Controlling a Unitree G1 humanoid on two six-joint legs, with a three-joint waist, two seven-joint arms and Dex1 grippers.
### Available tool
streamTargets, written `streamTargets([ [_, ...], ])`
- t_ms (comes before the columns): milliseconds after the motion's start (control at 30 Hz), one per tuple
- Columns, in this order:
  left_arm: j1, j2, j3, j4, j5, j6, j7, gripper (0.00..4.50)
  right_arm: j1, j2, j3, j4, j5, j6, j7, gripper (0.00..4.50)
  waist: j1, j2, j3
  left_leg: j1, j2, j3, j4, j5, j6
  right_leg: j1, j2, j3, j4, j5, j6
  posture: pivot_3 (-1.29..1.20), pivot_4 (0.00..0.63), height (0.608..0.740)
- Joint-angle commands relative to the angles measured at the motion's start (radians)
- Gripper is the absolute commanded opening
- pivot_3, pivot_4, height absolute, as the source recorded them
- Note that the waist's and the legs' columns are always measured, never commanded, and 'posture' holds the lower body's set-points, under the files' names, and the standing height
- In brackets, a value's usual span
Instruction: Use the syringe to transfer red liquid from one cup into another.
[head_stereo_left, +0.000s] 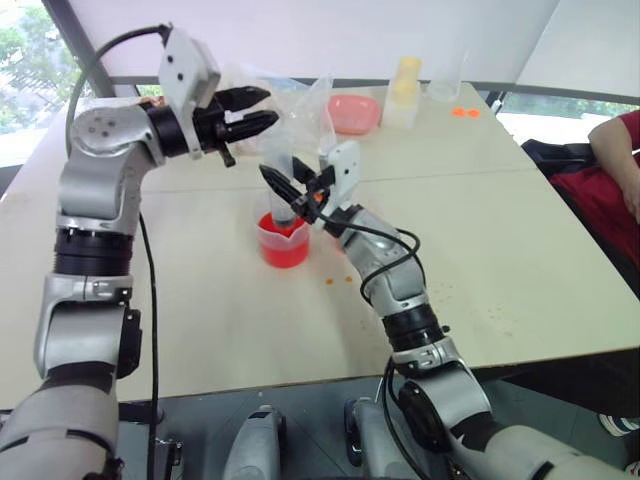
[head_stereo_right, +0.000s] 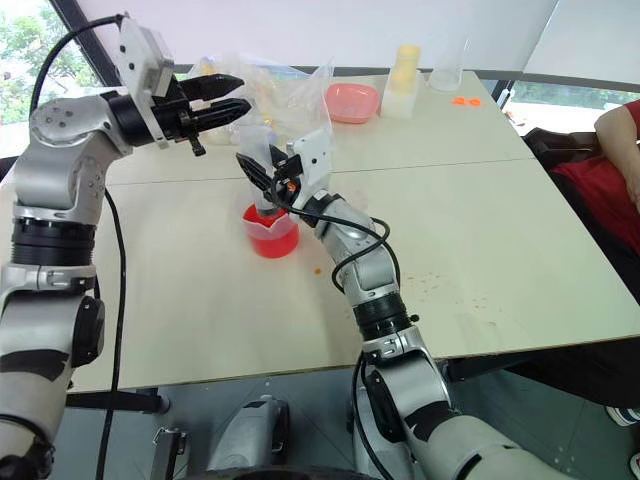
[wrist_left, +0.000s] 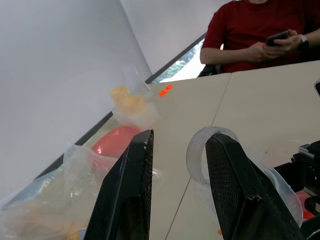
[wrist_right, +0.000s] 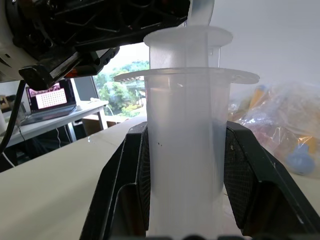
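Observation:
The syringe (wrist_right: 187, 150) stands upright with its lower end in the spouted beaker (head_stereo_left: 283, 243), which holds red liquid (head_stereo_left: 284, 250). My right gripper (head_stereo_left: 297, 192) is shut on the syringe's clear barrel just above the beaker's rim. My left gripper (head_stereo_left: 272, 108) hovers level just above and to the left of the plunger's top disc (wrist_left: 199, 155). A narrow gap shows between its fingers (wrist_left: 127, 190) and nothing is clamped in it. A narrower clear cup (head_stereo_left: 445, 78) stands at the table's far side.
A crumpled plastic bag (head_stereo_left: 290, 95), a pink dish (head_stereo_left: 352, 112) and a yellow-capped bottle (head_stereo_left: 404, 90) sit behind the beaker. Orange drops (head_stereo_left: 335, 281) lie beside it. A person in red (head_stereo_left: 620, 170) sits at the table's right edge.

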Motion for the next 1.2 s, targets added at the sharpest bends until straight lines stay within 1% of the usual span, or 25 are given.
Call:
streamTargets([
  [33, -0.101, 0.008, 0.052, 0.028, 0.017, -0.061, 0.054, 1.55, 0.024, 0.051, 0.121, 0.004, -0.025, -0.01, 0.073, 1.4, 0.0, 0.0, 0.0, 0.0, 0.0, 0.0, 0.0, 0.0, 0.0, 0.0, 0.0, 0.0, 0.0, 0.0, 0.0, 0.0, 0.15, 0.74],
  [300, -0.121, 0.003, 0.054, 0.065, 0.032, -0.097, 0.048, 1.55, 0.041, 0.058, 0.133, 0.035, -0.047, -0.04, 0.084, 1.4, -0.001, 0.0, 0.0, 0.0, 0.0, 0.0, 0.0, 0.0, 0.0, 0.0, 0.0, 0.0, 0.0, 0.0, 0.0, 0.0, 0.15, 0.74],
  [500, -0.099, 0.01, 0.056, 0.055, 0.017, -0.079, 0.018, 1.55, 0.04, 0.055, 0.126, 0.034, -0.052, -0.047, 0.081, 1.4, 0.0, 0.0, 0.0, 0.0, 0.0, 0.0, 0.0, 0.0, 0.0, 0.0, 0.0, 0.0, 0.0, 0.0, 0.0, 0.0, 0.15, 0.74],
  [533, -0.083, 0.015, 0.055, 0.04, 0.006, -0.06, 0.001, 2.12, 0.034, 0.053, 0.119, 0.028, -0.051, -0.046, 0.078, 1.4, -0.001, 0.0, 0.0, 0.0, 0.0, 0.0, 0.0, 0.0, 0.0, 0.0, 0.0, 0.0, 0.0, 0.0, 0.0, 0.0, 0.15, 0.74],
  [567, -0.073, 0.019, 0.054, 0.03, -0.002, -0.047, -0.011, 2.37, 0.029, 0.052, 0.115, 0.023, -0.05, -0.045, 0.076, 1.4, -0.003, 0.0, 0.0, 0.0, 0.0, 0.0, 0.0, 0.0, 0.0, 0.0, 0.0, 0.0, 0.0, 0.0, 0.0, 0.0, 0.15, 0.74],
  [633, -0.047, 0.029, 0.058, 0.003, -0.019, -0.017, -0.028, 3.25, 0.01, 0.042, 0.097, -0.003, -0.042, -0.03, 0.07, 1.4, -0.012, 0.0, 0.0, 0.0, 0.0, 0.0, 0.0, 0.0, 0.0, 0.0, 0.0, 0.0, 0.0, 0.0, 0.0, 0.0, 0.15, 0.74],
  [667, -0.036, 0.035, 0.065, -0.006, -0.021, -0.008, -0.022, 3.84, -0.004, 0.035, 0.084, -0.028, -0.034, -0.017, 0.063, 1.4, -0.017, 0.0, 0.0, 0.0, 0.0, 0.0, 0.0, 0.0, 0.0, 0.0, 0.0, 0.0, 0.0, 0.0, 0.0, 0.0, 0.15, 0.74],
  [700, -0.026, 0.04, 0.075, -0.013, -0.024, 0.001, -0.016, 4.25, -0.017, 0.026, 0.07, -0.059, -0.024, 0.0, 0.057, 1.4, -0.02, 0.0, 0.0, 0.0, 0.0, -0.001, 0.0, 0.0, 0.0, 0.0, 0.0, 0.0, 0.001, 0.0, 0.0, 0.0, 0.15, 0.74],
  [733, -0.018, 0.044, 0.086, -0.02, -0.028, 0.012, -0.012, 4.43, -0.025, 0.019, 0.06, -0.089, -0.016, 0.017, 0.053, 1.4, -0.02, 0.0, 0.0, 0.0, 0.0, -0.001, 0.0, 0.0, 0.0, 0.0, 0.0, 0.0, 0.001, 0.0, 0.0, 0.0, 0.15, 0.74],
  [833, -0.005, 0.052, 0.108, -0.041, -0.039, 0.042, -0.005, 4.43, -0.033, 0.006, 0.048, -0.148, -0.004, 0.058, 0.046, 1.4, -0.02, 0.0, 0.0, 0.0, 0.0, -0.001, 0.0, 0.0, 0.0, 0.0, 0.0, 0.0, 0.001, 0.0, 0.0, 0.0, 0.15, 0.74],
  [967, 0.058, 0.097, 0.178, -0.129, -0.151, 0.206, -0.023, 4.43, -0.053, -0.015, 0.007, -0.254, 0.042, 0.154, 0.021, 1.4, -0.025, 0.0, 0.0, 0.0, 0.0, -0.002, 0.0, 0.0, 0.0, 0.0, 0.0, 0.0, 0.001, 0.0, 0.0, 0.0, 0.15, 0.74],
  [1100, 0.247, 0.192, 0.277, -0.301, -0.342, 0.456, -0.078, 4.43, -0.063, -0.016, -0.016, -0.283, 0.061, 0.194, -0.014, 1.4, -0.037, 0.0, 0.0, 0.0, 0.0, -0.002, -0.001, 0.0, 0.0, 0.0, 0.0, 0.0, 0.001, 0.0, 0.0, 0.0, 0.15, 0.74],
  [1133, 0.271, 0.202, 0.289, -0.328, -0.371, 0.487, -0.076, 4.43, -0.062, -0.018, -0.016, -0.285, 0.063, 0.197, -0.017, 1.4, -0.039, 0.0, 0.0, 0.001, 0.0, -0.002, -0.001, 0.0, 0.0, 0.0, 0.0, 0.0, 0.001, 0.0, 0.0, 0.0, 0.15, 0.74],
  [1200, 0.408, 0.236, 0.315, -0.412, -0.385, 0.517, -0.076, 4.43, -0.067, -0.015, -0.022, -0.26, 0.059, 0.179, -0.026, 1.4, -0.039, 0.0, 0.0, 0.0, 0.001, -0.003, -0.001, 0.0, 0.0, 0.0, 0.0, -0.001, 0.001, 0.0, 0.0, 0.0, 0.15, 0.74],
])
